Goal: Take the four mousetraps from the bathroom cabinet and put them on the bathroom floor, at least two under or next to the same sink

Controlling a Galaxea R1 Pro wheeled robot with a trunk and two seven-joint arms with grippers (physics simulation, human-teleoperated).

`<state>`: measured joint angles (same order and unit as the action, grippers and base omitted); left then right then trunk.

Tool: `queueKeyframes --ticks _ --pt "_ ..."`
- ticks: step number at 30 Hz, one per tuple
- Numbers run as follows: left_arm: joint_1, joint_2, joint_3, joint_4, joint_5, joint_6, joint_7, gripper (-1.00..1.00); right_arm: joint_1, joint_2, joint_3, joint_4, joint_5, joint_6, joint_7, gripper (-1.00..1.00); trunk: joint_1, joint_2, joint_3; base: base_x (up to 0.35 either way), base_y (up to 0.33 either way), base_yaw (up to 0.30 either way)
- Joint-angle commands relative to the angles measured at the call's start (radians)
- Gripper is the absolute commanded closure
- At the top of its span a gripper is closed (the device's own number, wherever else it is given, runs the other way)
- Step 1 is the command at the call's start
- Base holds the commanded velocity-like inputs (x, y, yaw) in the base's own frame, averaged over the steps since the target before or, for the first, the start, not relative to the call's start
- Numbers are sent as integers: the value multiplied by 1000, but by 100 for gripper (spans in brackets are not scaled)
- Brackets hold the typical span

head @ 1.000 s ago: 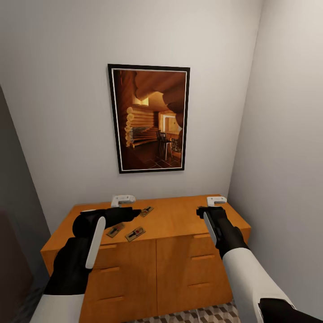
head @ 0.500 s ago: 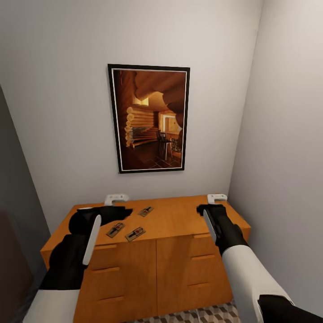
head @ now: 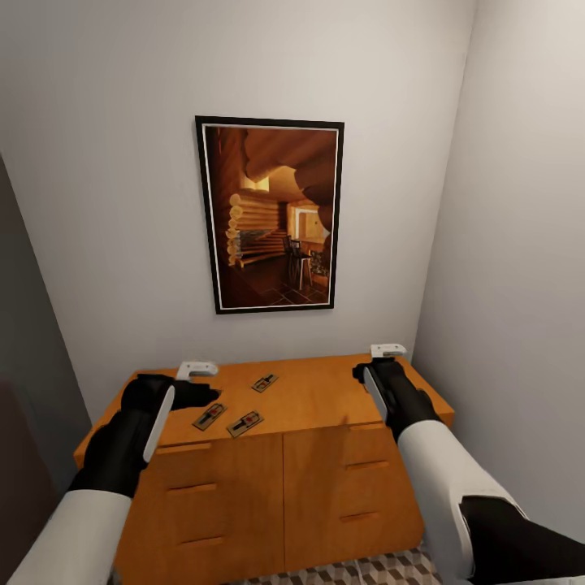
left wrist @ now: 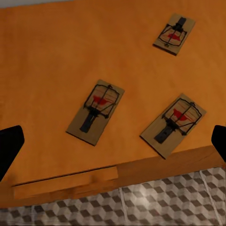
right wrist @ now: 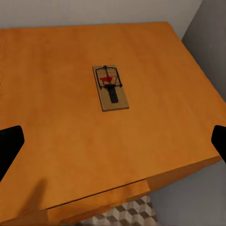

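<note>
The orange-brown cabinet (head: 309, 398) stands against the wall. Three mousetraps lie on the left half of its top: one further back (head: 264, 383) and two near the front edge (head: 210, 417) (head: 244, 423). My left gripper (head: 203, 396) hovers above the top just left of them, open, its black fingertips (left wrist: 8, 146) wide apart. My right gripper (head: 375, 375) hangs open over the right end, above a single mousetrap (right wrist: 110, 87). Cube-patterned bathroom floor (head: 366, 569) shows below the cabinet front. The sink is out of view.
A framed picture (head: 270, 215) hangs on the wall above the cabinet. A grey side wall (head: 520, 284) closes in right beside the cabinet's right end. A dark panel (head: 24, 390) stands at the left. Drawer fronts with bar handles (head: 361, 465) face me.
My left gripper has slid to the left. My right gripper has edged slightly further back over the right end. The traps have not moved.
</note>
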<state>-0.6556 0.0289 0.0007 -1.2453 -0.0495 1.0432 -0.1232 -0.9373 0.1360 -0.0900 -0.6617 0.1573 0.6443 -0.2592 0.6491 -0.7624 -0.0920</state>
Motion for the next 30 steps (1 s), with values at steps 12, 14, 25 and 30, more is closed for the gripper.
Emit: queueKeyframes --ticks 12,14,25,30 --pt "-85 75 0 195 56 -2 -84 -100 -22 -1 -12 42 9 2 5 -100 0 -2 -2 0 0 0" --pt "-91 88 -1 205 60 -2 -99 -100 -23 -1 -13 43 9 3 7 -100 0 -2 -2 0 0 0" --pt "-98 120 -3 229 69 -4 -122 -100 -24 -1 -13 50 4 6 15 -100 0 -2 -2 0 0 0" --pt "-99 123 -3 234 71 -5 -123 -100 -24 -3 -14 54 4 7 18 -100 0 -2 -2 0 0 0"
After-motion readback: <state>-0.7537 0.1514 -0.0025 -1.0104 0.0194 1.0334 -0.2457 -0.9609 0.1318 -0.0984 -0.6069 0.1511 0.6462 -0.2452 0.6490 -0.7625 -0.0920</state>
